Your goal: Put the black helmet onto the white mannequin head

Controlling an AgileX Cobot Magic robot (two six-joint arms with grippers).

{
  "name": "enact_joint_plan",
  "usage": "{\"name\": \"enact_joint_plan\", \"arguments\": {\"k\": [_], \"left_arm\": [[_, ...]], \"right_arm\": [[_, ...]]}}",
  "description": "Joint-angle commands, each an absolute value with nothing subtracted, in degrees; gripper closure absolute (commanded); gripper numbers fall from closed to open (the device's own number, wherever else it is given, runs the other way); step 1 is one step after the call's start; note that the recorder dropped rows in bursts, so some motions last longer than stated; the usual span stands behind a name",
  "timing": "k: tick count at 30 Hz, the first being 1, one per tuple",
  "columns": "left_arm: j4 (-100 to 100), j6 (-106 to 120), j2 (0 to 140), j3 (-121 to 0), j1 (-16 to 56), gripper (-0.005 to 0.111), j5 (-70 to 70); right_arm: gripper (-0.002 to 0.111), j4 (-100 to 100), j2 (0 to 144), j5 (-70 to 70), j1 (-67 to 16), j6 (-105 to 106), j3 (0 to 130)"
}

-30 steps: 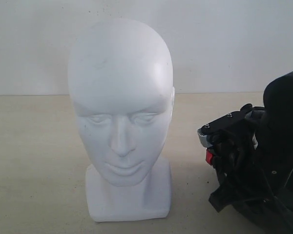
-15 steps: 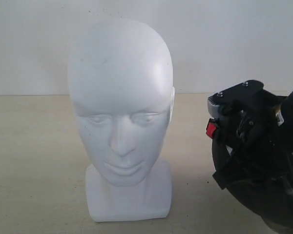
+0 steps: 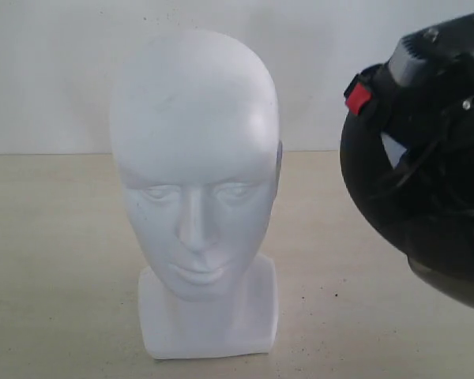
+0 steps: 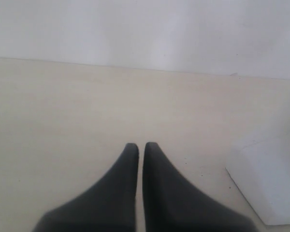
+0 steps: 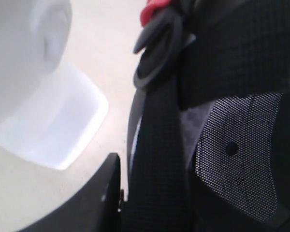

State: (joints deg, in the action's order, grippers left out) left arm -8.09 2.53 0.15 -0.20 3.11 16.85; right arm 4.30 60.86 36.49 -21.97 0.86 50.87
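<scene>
The white mannequin head (image 3: 193,174) stands upright on its squared neck base (image 3: 209,316), facing the exterior camera. To its right the black helmet (image 3: 419,197) hangs in the air, tilted, with its red buckle (image 3: 358,96) about level with the forehead and a gap between helmet and head. My right gripper (image 5: 124,186) is shut on the helmet's rim beside a black strap (image 5: 159,159); one finger (image 5: 99,198) shows outside the shell and the other is hidden inside. The mesh lining (image 5: 237,145) shows at the lower right of that view. My left gripper (image 4: 140,146) is shut and holds nothing, low over the table.
A beige tabletop (image 3: 55,260) runs back to a white wall (image 3: 55,71). The neck base's corner (image 4: 268,181) lies close beside my left gripper. The head's ear (image 5: 55,29) and its base (image 5: 58,130) sit a short way from the helmet's rim.
The right gripper has lifted the helmet from near the table up to the level of the head's upper half. The head and the left gripper have not moved.
</scene>
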Motion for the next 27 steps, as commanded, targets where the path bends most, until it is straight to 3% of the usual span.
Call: {"name": "enact_joint_plan", "arguments": {"k": [1, 17, 27], "left_arm": [[-8.5, 2.5, 0.0, 0.0, 2.9, 0.102, 16.7], [-8.5, 2.5, 0.0, 0.0, 2.9, 0.102, 16.7], [-8.5, 2.5, 0.0, 0.0, 2.9, 0.102, 16.7]], "right_arm": [[0.108, 6.9, 55.6, 25.6, -22.0, 2.2, 51.6], [0.108, 7.1, 42.6, -4.0, -22.0, 12.0, 51.3], [0.108, 7.1, 33.4, -23.3, -22.0, 12.6, 38.7]]}}
